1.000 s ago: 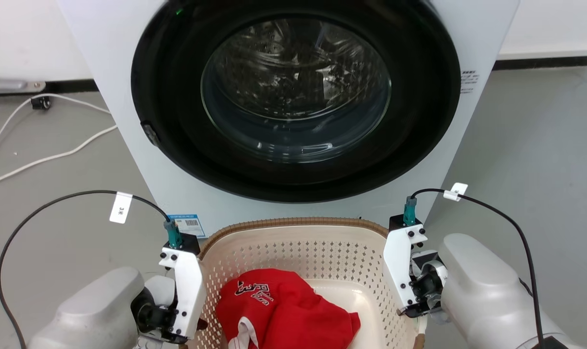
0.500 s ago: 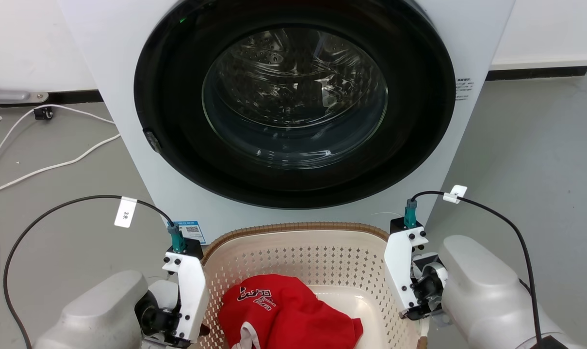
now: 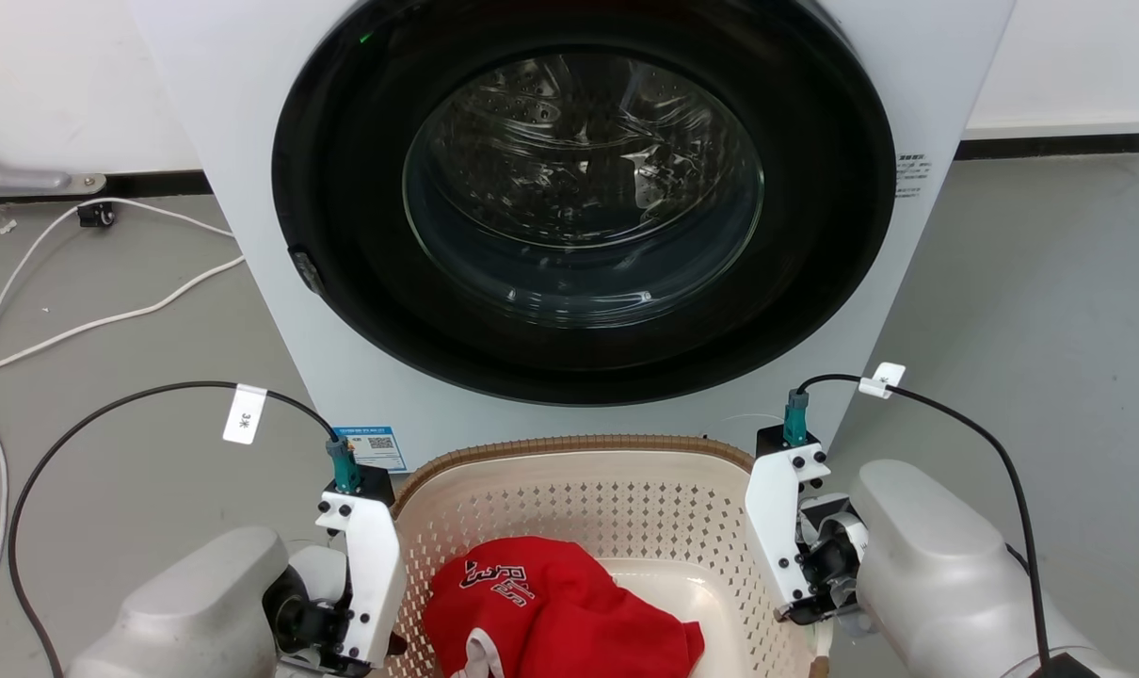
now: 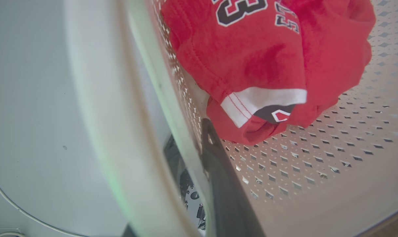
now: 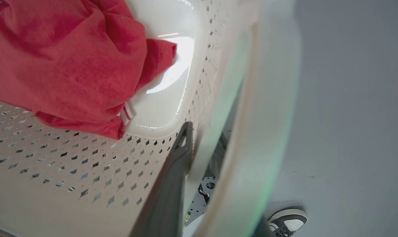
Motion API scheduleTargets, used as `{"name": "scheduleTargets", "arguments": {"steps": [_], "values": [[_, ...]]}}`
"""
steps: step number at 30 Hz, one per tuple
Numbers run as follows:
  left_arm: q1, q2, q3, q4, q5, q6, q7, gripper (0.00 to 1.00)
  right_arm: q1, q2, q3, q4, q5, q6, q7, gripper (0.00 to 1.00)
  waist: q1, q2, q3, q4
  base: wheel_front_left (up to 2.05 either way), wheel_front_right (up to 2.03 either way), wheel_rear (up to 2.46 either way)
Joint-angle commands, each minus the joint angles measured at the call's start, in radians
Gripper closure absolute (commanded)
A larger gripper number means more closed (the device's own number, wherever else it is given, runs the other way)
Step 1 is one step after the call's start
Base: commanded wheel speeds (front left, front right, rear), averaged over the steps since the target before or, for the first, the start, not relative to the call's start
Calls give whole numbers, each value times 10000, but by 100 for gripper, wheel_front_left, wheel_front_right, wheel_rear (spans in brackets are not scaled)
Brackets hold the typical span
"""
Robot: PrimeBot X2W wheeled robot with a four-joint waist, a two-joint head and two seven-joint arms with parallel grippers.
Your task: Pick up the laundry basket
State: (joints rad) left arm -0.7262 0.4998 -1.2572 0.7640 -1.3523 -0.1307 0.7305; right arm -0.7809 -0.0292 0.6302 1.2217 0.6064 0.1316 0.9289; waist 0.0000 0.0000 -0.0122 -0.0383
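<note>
Basket position: the laundry basket (image 3: pixel 569 450) is directly in front of the washing machine (image 3: pixel 240 188), below its round door and between the two arms. A red garment (image 3: pixel 551 603) lies crumpled on its bottom.
Left gripper: the left gripper (image 4: pixel 189 138) straddles the basket's left side wall. One dark finger lies flat on the perforated inner face. The other is outside, mostly hidden behind the basket's blurred pale edge. The gap is narrow, and the grip is judged to be clamped on the wall.
Right gripper: the right gripper (image 5: pixel 204 138) mirrors this on the right side wall, with its inner finger against the perforations and its outer finger partly hidden. It too is judged to be pinching the wall.
Step in hand: both side grasps look set, so the lift is at its outset. Whether the base is clear of the floor (image 3: pixel 1050 282) cannot be told.
Next move: both arms need to rise together at an even rate with the rim level, so the wall does not slip from the fingers or the garment slide. The basket must also clear the machine's front.
Surroundings: a person's shoe (image 5: pixel 287 220) is on the floor to the basket's right.
</note>
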Motion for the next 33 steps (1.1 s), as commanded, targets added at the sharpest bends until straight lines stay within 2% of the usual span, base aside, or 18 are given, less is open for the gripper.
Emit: {"name": "scheduleTargets", "arguments": {"steps": [1,33], "values": [[53,278,-76,182,59,20,85,100,-190,-381,58,98,-45,-17,-23,100,0,0,-4,6,0,0,0],[-91,215,-165,270,-38,20,53,100,-345,-377,392,275,368,-17,-229,100,0,0,-51,48,0,0,0]]}}
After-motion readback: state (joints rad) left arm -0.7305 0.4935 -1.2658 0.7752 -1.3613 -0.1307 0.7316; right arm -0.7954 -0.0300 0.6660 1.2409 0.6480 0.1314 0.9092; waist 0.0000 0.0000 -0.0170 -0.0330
